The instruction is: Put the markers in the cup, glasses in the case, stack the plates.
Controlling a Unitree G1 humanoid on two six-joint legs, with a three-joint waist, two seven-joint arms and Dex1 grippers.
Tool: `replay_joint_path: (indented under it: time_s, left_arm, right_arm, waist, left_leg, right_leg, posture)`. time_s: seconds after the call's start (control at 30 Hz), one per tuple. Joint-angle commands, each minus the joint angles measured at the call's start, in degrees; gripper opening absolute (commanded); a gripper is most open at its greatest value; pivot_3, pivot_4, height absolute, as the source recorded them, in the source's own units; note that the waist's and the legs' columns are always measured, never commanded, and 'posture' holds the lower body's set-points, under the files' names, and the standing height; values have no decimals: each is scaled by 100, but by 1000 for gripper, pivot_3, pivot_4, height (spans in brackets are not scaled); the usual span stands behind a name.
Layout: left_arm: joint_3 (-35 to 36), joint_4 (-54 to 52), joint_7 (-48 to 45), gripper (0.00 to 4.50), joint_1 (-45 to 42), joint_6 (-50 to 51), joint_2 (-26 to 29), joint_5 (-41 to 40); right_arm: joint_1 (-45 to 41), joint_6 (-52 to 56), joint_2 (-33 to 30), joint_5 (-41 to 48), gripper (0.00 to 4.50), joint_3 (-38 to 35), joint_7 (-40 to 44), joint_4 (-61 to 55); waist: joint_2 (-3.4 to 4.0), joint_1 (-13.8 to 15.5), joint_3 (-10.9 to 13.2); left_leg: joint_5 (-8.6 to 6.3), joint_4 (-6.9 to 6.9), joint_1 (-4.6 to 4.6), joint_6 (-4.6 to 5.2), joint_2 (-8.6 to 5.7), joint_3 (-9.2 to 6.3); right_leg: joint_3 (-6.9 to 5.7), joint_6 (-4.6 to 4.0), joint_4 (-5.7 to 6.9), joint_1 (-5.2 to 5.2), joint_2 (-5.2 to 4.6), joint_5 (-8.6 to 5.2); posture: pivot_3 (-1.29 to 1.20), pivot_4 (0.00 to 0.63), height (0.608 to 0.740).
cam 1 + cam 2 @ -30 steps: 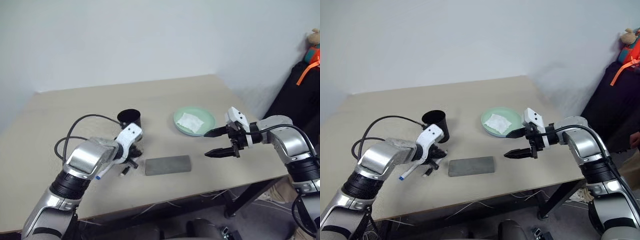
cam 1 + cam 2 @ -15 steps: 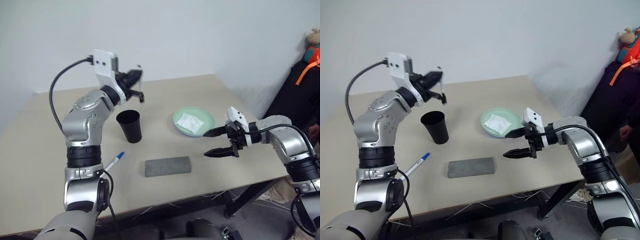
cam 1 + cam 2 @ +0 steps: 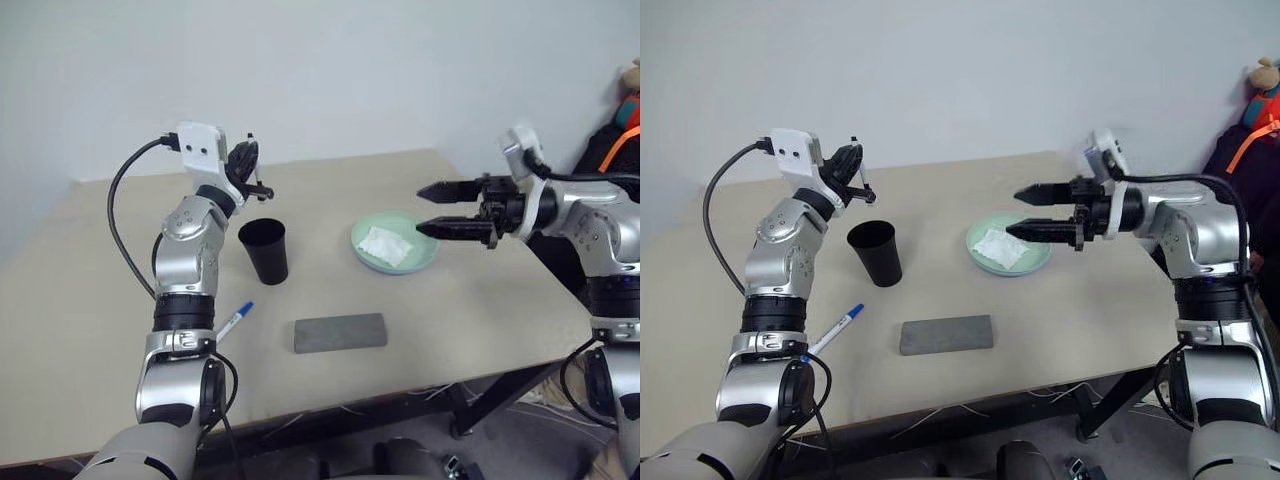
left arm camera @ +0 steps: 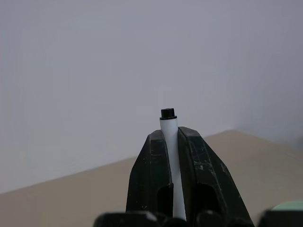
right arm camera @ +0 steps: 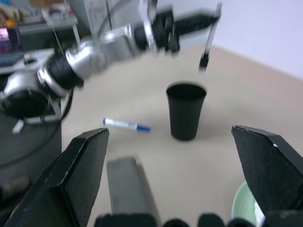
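Black-capped marker (image 5: 208, 40), a light, stiff, smooth barrel best pinched mid-length, hung vertically above the cup (image 3: 264, 251), clamped in the left pincer (image 3: 252, 175). Blue-capped marker (image 3: 233, 321) lay on the worktop (image 3: 450, 310). Right pincer (image 3: 432, 211) stood spread, empty.

Black-capped marker (image 5: 209, 39) upright above black cup (image 3: 264, 250); blue-capped marker (image 3: 233, 321) flat beside closed grey case (image 3: 340, 332).
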Motion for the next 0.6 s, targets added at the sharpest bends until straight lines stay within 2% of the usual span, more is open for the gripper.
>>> replay_joint_path:
  time_s: [0.03, 0.6]
  left_arm:
    - [-60, -25, -62, 29, -24, -349, -8, 45]
    - [-247, 457, 18, 29, 390, -873, -62, 381]
  right_arm:
    - [-428, 187, 4, 461, 4500, -526, -54, 128]
    - [-357, -121, -221, 169, 4500, -427, 103, 390]
  waist:
    - [0, 7, 0]
    - [2, 37, -3]
  left_leg:
    - [0, -2, -1, 0, 1, 0]
    - [0, -4, 0, 0, 5, 2]
  right_leg:
    - [0, 0, 1, 0, 0, 0]
    - [0, 0, 2, 2, 2, 0]
  posture:
    - [0, 0, 735]
    - [0, 0, 735]
